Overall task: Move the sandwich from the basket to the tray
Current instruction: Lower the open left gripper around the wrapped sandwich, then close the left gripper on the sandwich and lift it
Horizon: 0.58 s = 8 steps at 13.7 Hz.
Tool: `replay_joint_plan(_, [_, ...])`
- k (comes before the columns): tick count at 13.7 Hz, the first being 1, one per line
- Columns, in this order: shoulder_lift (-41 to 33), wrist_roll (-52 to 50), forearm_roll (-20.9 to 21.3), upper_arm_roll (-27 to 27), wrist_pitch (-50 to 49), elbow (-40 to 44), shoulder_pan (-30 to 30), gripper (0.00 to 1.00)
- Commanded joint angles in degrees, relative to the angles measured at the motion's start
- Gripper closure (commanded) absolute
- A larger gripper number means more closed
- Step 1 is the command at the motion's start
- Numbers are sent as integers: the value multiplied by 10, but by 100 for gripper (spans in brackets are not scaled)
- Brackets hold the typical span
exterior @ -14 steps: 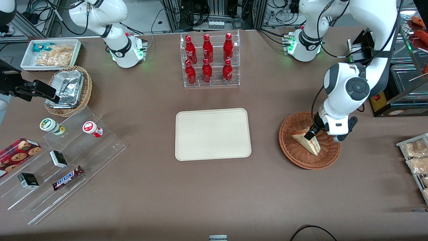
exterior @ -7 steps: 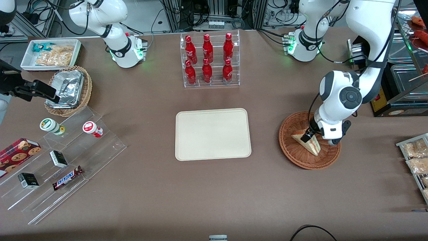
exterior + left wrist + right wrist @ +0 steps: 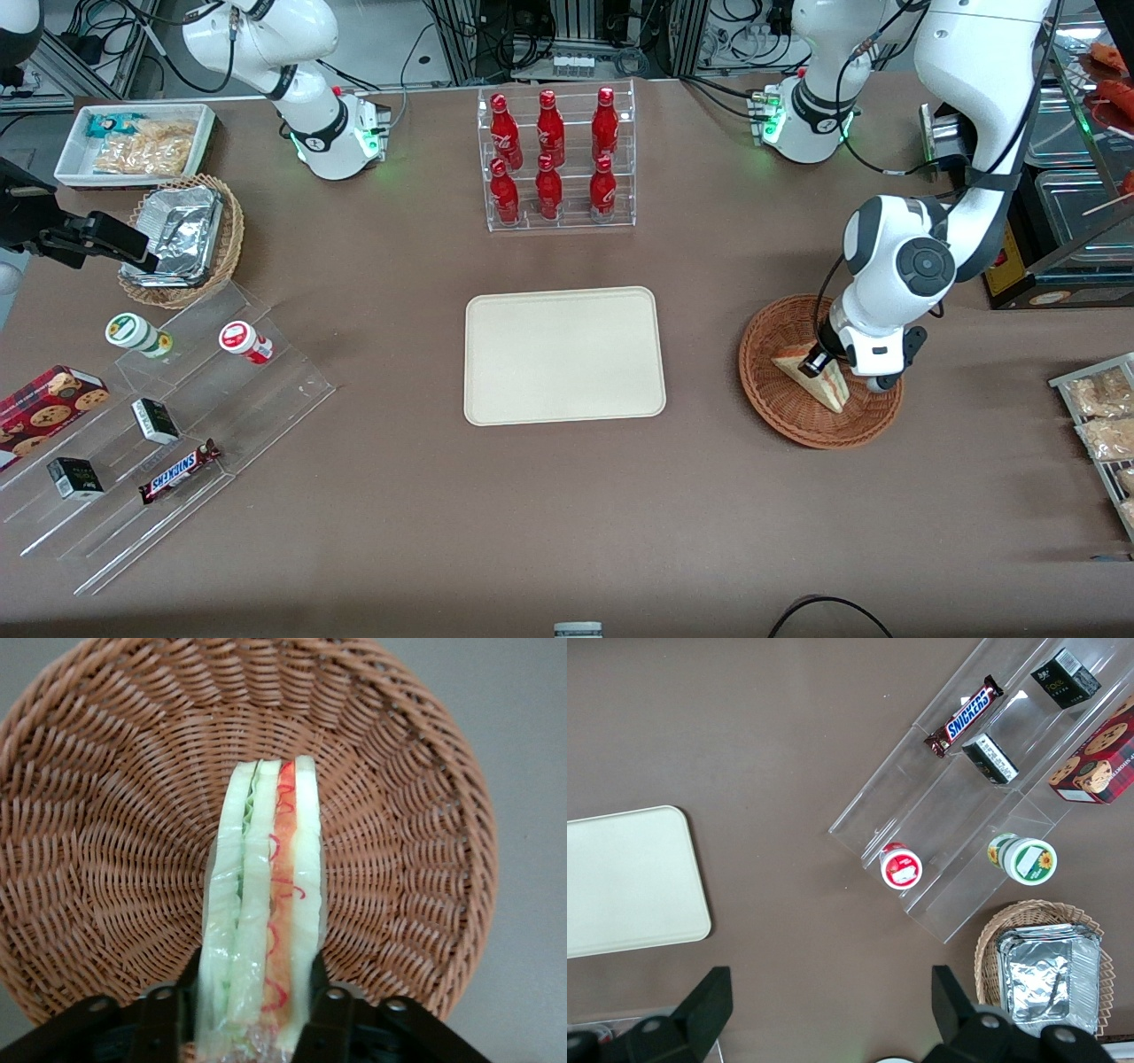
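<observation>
The sandwich (image 3: 822, 384), a white-bread wedge with pink-red and pale green layers, stands on edge in the reddish-brown wicker basket (image 3: 780, 418) toward the working arm's end of the table. My left gripper (image 3: 817, 361) is down in the basket at the sandwich's thick end. In the left wrist view its black fingers (image 3: 330, 1014) press against both bread faces of the sandwich (image 3: 266, 895), which still rests on the basket (image 3: 106, 859). The cream-beige tray (image 3: 563, 354) lies bare at mid-table beside the basket and also shows in the right wrist view (image 3: 629, 877).
A clear rack of red bottles (image 3: 556, 159) stands farther from the camera than the tray. A clear stepped stand (image 3: 168, 416) with snacks, a tan basket of foil containers (image 3: 182, 239) and a white bin (image 3: 137, 142) lie toward the parked arm's end.
My left gripper has come down and shifted slightly toward the tray, settling onto the sandwich's thick end. The sandwich and basket have stayed in place.
</observation>
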Motion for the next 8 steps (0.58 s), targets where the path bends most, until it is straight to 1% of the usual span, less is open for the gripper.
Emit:
replay_joint_plan(1, [-16, 9, 11, 1, -124, 75, -3, 96])
replay_joint_plan(3, [-19, 23, 10, -2, -226, 144, -5, 96])
replay_joint_plan(4, [-18, 23, 9, -9, -258, 172, -16, 96])
replay_joint_plan(6, [-14, 16, 9, -13, -281, 214, -53, 96])
replay_joint_plan(8, [-6, 13, 6, -13, -279, 230, -98, 96])
